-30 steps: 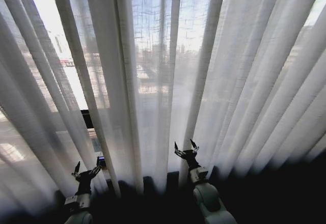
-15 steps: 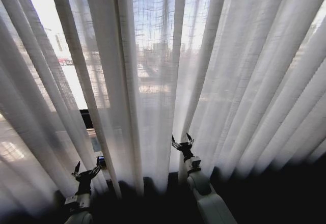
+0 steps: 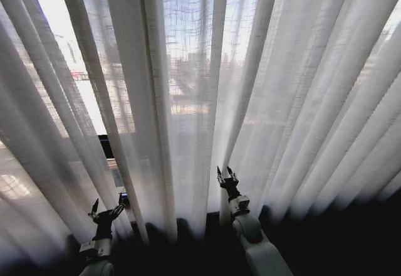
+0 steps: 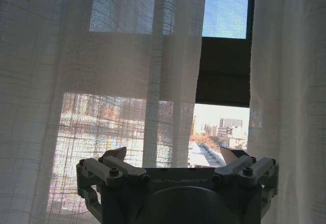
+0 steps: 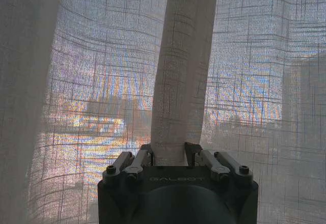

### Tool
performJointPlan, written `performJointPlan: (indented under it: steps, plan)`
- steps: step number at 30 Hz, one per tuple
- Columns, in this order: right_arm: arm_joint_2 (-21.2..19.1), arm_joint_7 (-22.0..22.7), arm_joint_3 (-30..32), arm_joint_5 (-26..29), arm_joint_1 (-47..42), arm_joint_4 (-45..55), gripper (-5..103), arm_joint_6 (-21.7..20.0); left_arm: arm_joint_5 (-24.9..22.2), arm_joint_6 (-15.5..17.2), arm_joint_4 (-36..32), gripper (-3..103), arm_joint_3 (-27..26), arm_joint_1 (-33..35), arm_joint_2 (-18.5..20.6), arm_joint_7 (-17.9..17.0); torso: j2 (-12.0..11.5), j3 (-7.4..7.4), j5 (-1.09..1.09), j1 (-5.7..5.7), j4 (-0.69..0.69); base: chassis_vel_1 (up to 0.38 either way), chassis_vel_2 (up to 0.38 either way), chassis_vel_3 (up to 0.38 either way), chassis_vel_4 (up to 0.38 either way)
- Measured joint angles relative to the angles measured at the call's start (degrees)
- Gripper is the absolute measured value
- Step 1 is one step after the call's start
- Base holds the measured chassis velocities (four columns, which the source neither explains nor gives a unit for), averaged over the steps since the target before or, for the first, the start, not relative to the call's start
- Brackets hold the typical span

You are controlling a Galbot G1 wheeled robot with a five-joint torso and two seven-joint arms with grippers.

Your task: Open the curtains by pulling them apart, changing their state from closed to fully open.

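Right gripper (image 3: pixel 225 173) has partly closed since a second ago: fingers were spread wide then, now closing around a vertical pleat (image 5: pixel 184 71) of the curtains (image 3: pixel 188 100). The right wrist view confirms it, fold sits between both fingers (image 5: pixel 145 155) at the base. The arm has also crept slightly forward into the fabric.

Means: grasp still being made, pull not started. Curtains hang shut across the whole window, filling the head view from 9 to 3 o'clock, with one narrow slit near 8 o'clock showing dark frame (image 4: pixel 224 66) and city behind.

Pose: right arm reaches up from 6 o'clock, wrist near vertical, tips pointing to 12.

Left gripper (image 3: pixel 104 211) sits low at 7 o'clock, fingers (image 4: pixel 114 155) spread, holding nothing, fabric just ahead, unchanged.
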Motion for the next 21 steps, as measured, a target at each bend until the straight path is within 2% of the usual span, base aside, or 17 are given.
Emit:
performJointPlan:
  steps: [3,6,8,9,16,21]
  plan:
    - [0.2,0.06,0.07,0.05,0.09,-0.1,19,0.01,0.0,0.0,0.0,100,0.0,0.0,0.0,0.0,0.0,0.0,0.0,0.0,0.0,0.0,0.0,0.0,0.0]
    - [0.42,0.17,0.16,0.07,0.1,-0.23,14,0.03,0.0,0.0,0.0,100,0.0,0.0,0.0,0.0,0.0,0.0,0.0,0.0,0.0,0.0,0.0,0.0,0.0]
    - [0.65,0.36,0.34,-0.01,0.09,-0.4,3,0.16,0.0,0.0,0.0,100,0.0,0.0,0.0,0.0,0.0,0.0,0.0,0.0,0.0,0.0,0.0,0.0,0.0]
    - [0.71,0.44,0.39,-0.05,0.05,-0.43,2,0.24,0.0,0.0,0.0,100,0.0,0.0,0.0,0.0,0.0,0.0,0.0,0.0,0.0,0.0,0.0,0.0,0.0]
    - [0.84,-0.25,1.37,0.28,-0.41,-0.35,0,0.69,0.0,0.0,0.0,100,0.0,0.0,0.0,0.0,0.0,0.0,0.01,0.0,-0.01,0.0,0.0,0.0,0.0]
    - [0.39,-2.85,3.08,-0.45,-0.19,-1.56,0,4.24,0.0,0.0,0.0,100,0.0,0.0,0.0,0.0,0.0,0.0,0.0,0.0,-0.01,0.0,0.0,0.0,0.0]
